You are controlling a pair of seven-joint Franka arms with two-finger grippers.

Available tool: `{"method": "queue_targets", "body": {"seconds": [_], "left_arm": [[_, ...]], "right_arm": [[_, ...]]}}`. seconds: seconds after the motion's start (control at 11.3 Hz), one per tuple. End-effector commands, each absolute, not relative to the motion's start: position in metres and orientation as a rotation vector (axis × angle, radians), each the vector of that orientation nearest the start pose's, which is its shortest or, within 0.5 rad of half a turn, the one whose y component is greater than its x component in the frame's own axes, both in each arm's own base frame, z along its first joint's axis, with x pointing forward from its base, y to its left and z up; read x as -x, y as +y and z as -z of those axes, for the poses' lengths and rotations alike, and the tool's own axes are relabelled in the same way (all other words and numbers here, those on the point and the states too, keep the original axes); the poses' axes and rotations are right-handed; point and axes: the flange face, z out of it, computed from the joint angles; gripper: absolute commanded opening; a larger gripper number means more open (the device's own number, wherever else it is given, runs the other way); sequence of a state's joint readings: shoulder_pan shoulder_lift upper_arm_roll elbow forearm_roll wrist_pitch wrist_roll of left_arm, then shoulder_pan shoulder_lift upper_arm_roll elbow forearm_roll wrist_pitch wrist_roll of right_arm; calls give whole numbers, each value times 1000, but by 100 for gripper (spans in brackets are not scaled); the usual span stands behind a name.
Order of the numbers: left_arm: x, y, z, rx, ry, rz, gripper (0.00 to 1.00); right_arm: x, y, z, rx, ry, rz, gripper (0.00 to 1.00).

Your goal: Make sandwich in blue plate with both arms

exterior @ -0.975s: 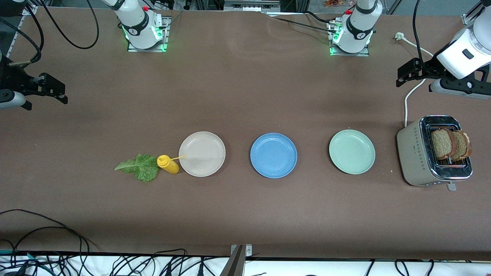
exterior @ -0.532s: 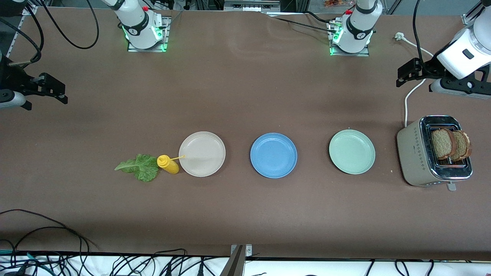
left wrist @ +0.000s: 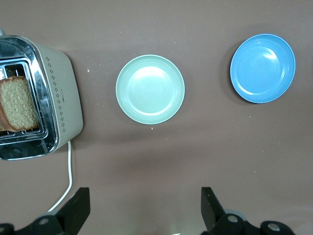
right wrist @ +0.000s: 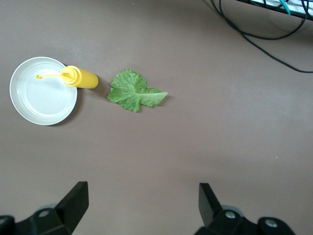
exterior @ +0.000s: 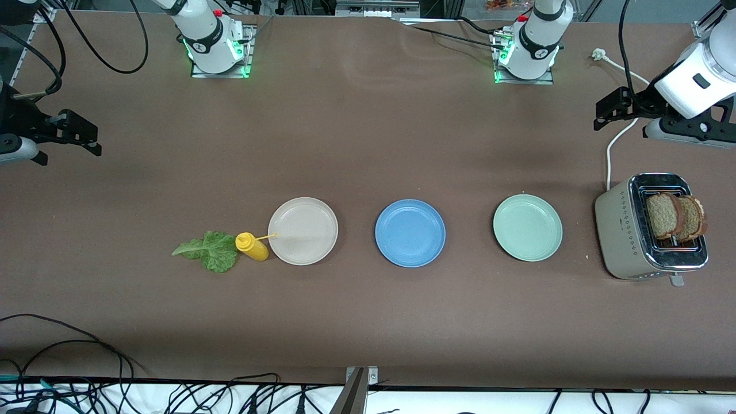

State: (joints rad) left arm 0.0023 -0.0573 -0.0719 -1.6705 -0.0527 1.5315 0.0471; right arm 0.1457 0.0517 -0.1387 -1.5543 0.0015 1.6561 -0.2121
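Brown tabletop (exterior: pixel 356 144) carries the following non-task items. Beige-white plate (exterior: pixel 303 231) sits in the middle row, toward the right arm's end. Yellow squeeze bottle (exterior: pixel 252 246) lies on its side just beside that plate, its thin nozzle reaching over the plate's rim. Pale mint-green plate (exterior: pixel 528 227) sits in the same row, toward the left arm's end. Beige toaster (exterior: pixel 624 233) with chrome top stands close to the tabletop's edge at the left arm's end; its white cord (exterior: pixel 615 141) runs toward the edge where the bases stand, ending in an unplugged plug (exterior: pixel 599 54). Black cables (exterior: pixel 69 339) trail over the edge nearest the front camera
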Motion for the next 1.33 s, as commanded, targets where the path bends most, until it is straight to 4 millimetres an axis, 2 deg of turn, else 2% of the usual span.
{"method": "queue_targets", "body": {"seconds": [0.0, 0.27, 0.35, 0.53, 0.8, 1.24], "left_arm": [[-530, -46, -614, 3169, 220, -130, 100], [-530, -44, -614, 3171, 230, -130, 100], [-533, -44, -608, 3176, 228, -147, 100], [-541, -52, -610, 3174, 248, -133, 100], [-549, -54, -612, 3178, 239, -121, 100], [-550, -52, -614, 3179, 239, -113, 100]], "right_arm": [[-577, 6, -615, 3133, -348, 67, 100], [-577, 5, -615, 3132, -345, 70, 100], [-577, 4, -615, 3134, -343, 67, 100], [-577, 4, -615, 3134, -343, 67, 100], [-577, 4, -615, 3134, -343, 67, 100], [-577, 4, -615, 3134, -343, 67, 100]]}}
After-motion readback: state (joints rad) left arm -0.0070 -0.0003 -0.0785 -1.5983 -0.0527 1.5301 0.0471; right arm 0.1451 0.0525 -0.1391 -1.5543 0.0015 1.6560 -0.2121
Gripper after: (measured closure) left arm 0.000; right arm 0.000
